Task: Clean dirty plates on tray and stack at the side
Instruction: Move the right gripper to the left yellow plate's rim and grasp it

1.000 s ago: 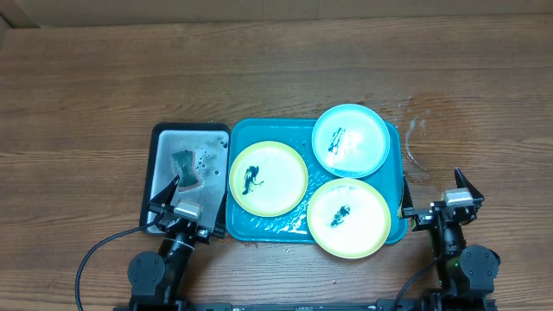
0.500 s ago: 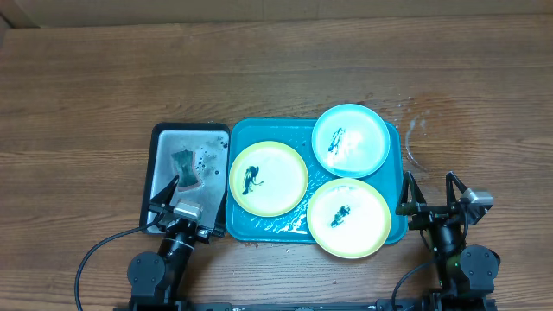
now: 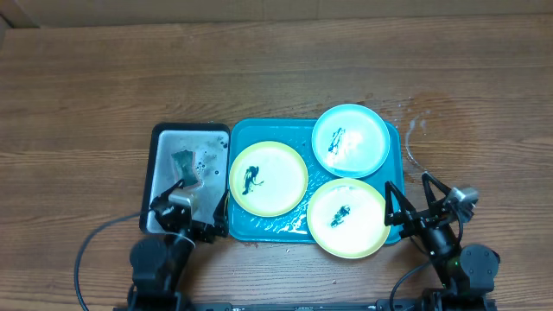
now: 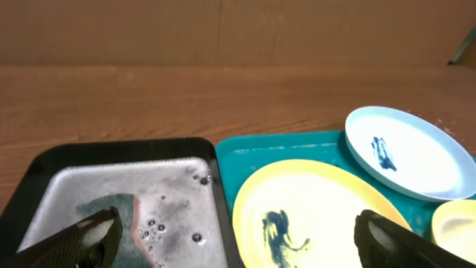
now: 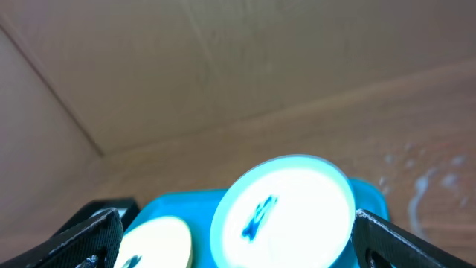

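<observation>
Left gripper [image 3: 192, 206]: jaws spread wide, nothing held, over the near end of the metal tray [image 3: 160, 138] that holds the sponge [image 3: 186, 166]. Right gripper [image 3: 408, 197]: jaws spread wide, nothing held, at the right edge of the teal tray [image 3: 259, 131]. On the teal tray, all smudged: left yellow-green plate [image 3: 268, 179], blue plate [image 3: 350, 140], near yellow-green plate [image 3: 348, 218].

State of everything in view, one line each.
Teal rectangular plastic tray, holding three plates.
Light blue round plastic plate, smudged, unstacked.
Left yellow-green plastic plate, smudged, unstacked.
Near yellow-green plastic plate, smudged, overhanging tray rim.
Black-rimmed grey metal tray, sudsy, holding sponge.
Left jaws, open, empty.
Right jaws, open, empty.
</observation>
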You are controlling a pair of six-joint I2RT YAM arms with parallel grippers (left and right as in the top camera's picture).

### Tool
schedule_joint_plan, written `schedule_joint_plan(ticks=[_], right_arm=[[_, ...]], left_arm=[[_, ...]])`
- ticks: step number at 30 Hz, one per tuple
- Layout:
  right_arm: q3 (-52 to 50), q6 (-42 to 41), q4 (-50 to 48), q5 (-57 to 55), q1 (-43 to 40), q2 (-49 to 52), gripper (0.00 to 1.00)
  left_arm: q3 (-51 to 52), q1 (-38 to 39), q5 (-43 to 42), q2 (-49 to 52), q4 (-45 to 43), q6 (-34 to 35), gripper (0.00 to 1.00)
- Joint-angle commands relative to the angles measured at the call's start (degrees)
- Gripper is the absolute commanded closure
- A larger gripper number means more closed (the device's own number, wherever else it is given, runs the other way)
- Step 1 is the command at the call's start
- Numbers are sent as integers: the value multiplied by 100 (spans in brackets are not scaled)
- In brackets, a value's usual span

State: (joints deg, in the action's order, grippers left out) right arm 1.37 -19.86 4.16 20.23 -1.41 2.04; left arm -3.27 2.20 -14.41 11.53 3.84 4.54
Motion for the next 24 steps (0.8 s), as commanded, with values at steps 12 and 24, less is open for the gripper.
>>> schedule_joint_plan(ticks=[12,24], right_arm=[[3311,649,1845,2083,-20,3823,0],[7014,2780,6004,1451,1849,7698,0]], left_arm=[[-5532,-31,-68,4492,3554,164,0],[-6524,-31,-317,5637,5093,192,0]])
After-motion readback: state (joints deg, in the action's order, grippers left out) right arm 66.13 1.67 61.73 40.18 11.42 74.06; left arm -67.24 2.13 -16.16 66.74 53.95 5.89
